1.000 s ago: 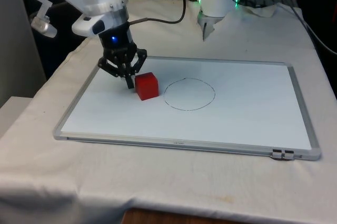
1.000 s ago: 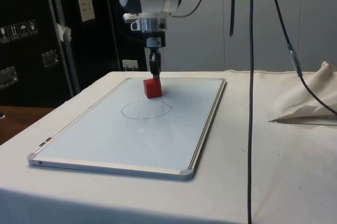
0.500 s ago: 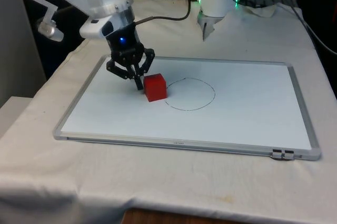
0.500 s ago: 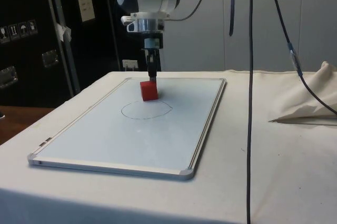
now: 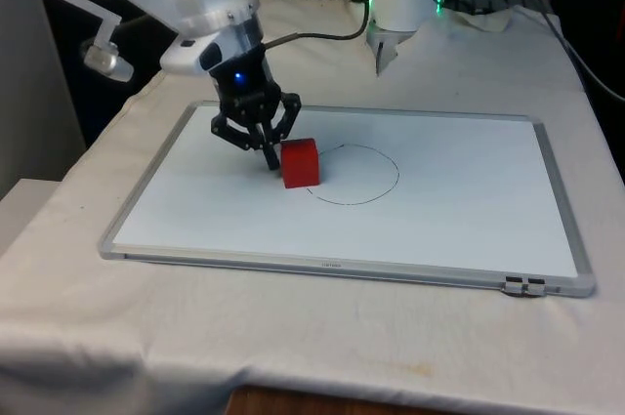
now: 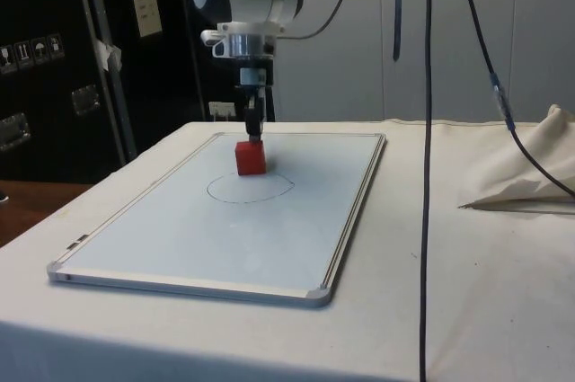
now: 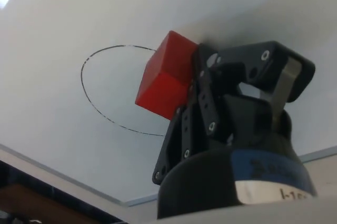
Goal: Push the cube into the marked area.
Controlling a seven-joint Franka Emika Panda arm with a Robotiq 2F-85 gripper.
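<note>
Black against the whiteboard (image 5: 439, 220), the gripper (image 5: 270, 157) sits left of centre in the front view, fingers drawn narrow, pinched together and holding nothing, their tips pressed to the cube's left face. Just right of it the red cube (image 5: 300, 162) rests flat on the board, its right edge touching the left rim of the drawn circle (image 5: 354, 175), perhaps just over the line. In the side view the cube (image 6: 251, 157) sits at the circle's (image 6: 251, 188) far edge, under the gripper (image 6: 253, 130).

I'd say the push is well started but not done: most of the cube lies outside the ring and has to slide on rightwards to land fully inside.

A cube has no long axis; it sits slightly turned, one corner towards the circle in the wrist view.
</note>
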